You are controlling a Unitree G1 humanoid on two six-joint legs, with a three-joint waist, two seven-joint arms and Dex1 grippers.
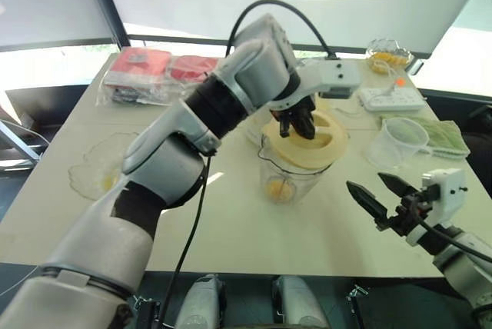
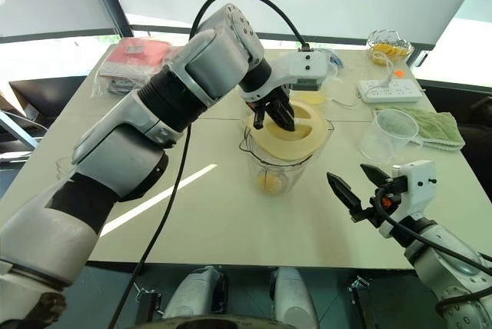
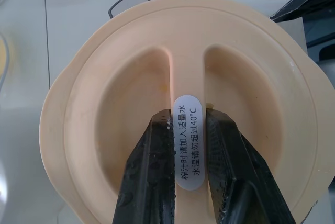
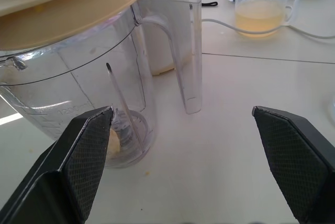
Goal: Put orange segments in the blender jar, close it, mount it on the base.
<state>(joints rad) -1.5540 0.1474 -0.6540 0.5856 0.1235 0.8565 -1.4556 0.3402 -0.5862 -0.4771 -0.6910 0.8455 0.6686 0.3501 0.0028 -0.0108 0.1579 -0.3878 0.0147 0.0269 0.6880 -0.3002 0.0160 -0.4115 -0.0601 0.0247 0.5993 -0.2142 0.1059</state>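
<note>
The left gripper [image 3: 188,145] pinches the ridge of the cream lid [image 3: 104,130], so it can press it onto the blender jar [image 1: 296,175] mid-table. Orange segments [image 1: 278,188] sit inside. At 4 o'clock, the right gripper [image 2: 360,183] waits wide open, holding nothing.

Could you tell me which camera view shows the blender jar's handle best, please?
The right wrist view: the clear handle of the blender jar stands side-on, in full, under the tilted cream lid. In the head views the lid and the left gripper holding it cover the top of the jar. The left wrist view looks down on the lid.
</note>
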